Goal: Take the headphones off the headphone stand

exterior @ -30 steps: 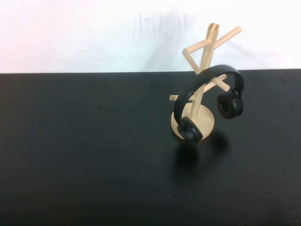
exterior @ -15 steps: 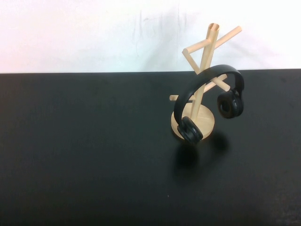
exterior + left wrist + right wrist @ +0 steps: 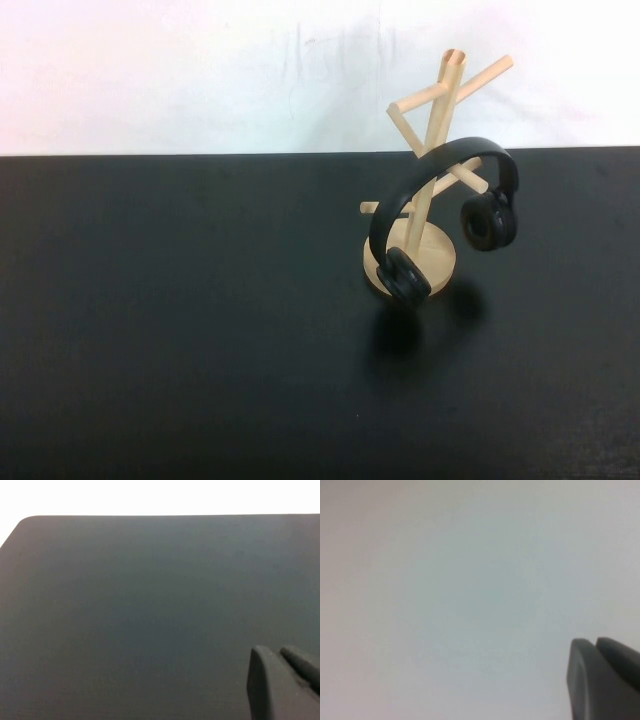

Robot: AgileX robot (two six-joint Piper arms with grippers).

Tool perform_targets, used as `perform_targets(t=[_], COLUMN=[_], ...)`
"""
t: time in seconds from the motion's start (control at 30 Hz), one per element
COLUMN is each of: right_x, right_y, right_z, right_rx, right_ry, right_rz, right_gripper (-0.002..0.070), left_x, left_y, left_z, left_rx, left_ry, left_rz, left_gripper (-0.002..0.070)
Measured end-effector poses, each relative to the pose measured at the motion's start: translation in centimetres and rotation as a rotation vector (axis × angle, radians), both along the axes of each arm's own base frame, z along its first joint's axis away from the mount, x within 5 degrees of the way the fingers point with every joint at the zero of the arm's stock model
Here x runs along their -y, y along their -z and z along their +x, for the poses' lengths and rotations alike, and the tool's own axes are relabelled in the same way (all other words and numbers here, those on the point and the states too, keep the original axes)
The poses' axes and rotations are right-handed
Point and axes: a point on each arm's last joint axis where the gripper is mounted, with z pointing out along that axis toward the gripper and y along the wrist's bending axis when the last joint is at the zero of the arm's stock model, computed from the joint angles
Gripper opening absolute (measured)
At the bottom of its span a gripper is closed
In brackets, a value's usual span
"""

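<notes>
The black headphones (image 3: pixel 440 168) hang by their headband on a lower peg of the light wooden headphone stand (image 3: pixel 437 120), right of the table's middle. One ear cup (image 3: pixel 403 277) rests in front of the round base (image 3: pixel 440 258); the other (image 3: pixel 489 222) hangs free on the right. Neither arm shows in the high view. My left gripper (image 3: pixel 275 651) is over bare black table, fingers together, empty. My right gripper (image 3: pixel 592 641) faces a plain pale surface, fingers together, empty. The headphones and stand are out of both wrist views.
The black table (image 3: pixel 200 320) ends at a white wall (image 3: pixel 200 70) behind the stand. A rounded table corner (image 3: pixel 25 522) shows in the left wrist view.
</notes>
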Motion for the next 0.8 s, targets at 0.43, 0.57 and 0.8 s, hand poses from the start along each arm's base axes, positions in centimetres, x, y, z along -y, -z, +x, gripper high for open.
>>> perform_targets(t=[0.43,0.57,0.8], right_x=[0.5,-1.3,-5.1], right_y=[2.0,4.4,7.6], right_z=[10.6,14.1,18.3], right_rx=[-0.225,-0.38,-0.441], right_ry=[-0.118,-0.219,-0.377], right_rz=[0.07,-0.026,-0.23], right_gripper=[-0.0003,-0.0003,-0.0003], left_x=[0.0,0.0,0.0], left_y=[0.0,0.0,0.0], left_z=[0.0,0.0,0.0], left_rx=[0.0,0.0,0.0], left_ry=[0.0,0.0,0.0], left_rz=[0.0,0.0,0.0], left_gripper=[0.0002,0.0002,0.0002])
